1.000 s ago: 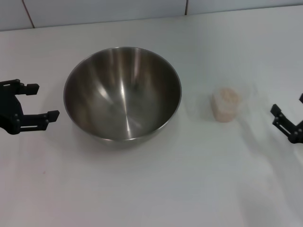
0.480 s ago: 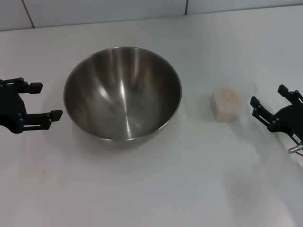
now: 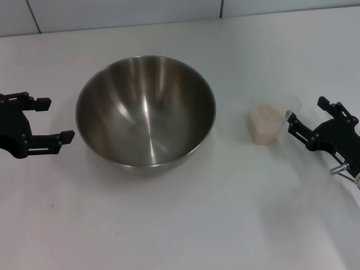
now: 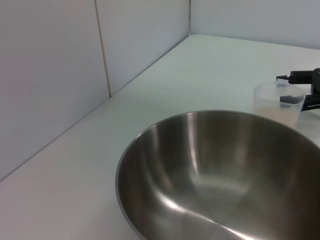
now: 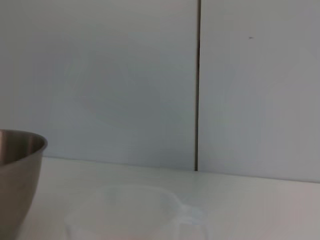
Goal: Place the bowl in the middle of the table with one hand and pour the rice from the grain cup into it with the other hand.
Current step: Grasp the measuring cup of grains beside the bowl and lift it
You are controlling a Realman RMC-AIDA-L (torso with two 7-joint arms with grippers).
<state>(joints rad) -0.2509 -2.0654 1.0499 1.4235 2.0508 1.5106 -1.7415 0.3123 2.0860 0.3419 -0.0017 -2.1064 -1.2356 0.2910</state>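
The steel bowl [image 3: 145, 110] stands on the white table [image 3: 185, 214], a little left of centre; it also shows in the left wrist view [image 4: 220, 175] and at the edge of the right wrist view [image 5: 17, 175]. The clear grain cup [image 3: 265, 124] with rice [image 3: 264, 115] stands to its right, upright; it shows in the left wrist view [image 4: 278, 102] and the right wrist view [image 5: 135, 212]. My left gripper [image 3: 53, 119] is open, just left of the bowl, not touching it. My right gripper [image 3: 306, 111] is open, just right of the cup, its fingers pointing at it.
A tiled wall [image 3: 112, 11] runs along the table's far edge. The table's front and far right are bare white surface.
My right gripper has moved left from the table's right edge to just beside the grain cup. The left gripper, bowl and cup have barely moved.
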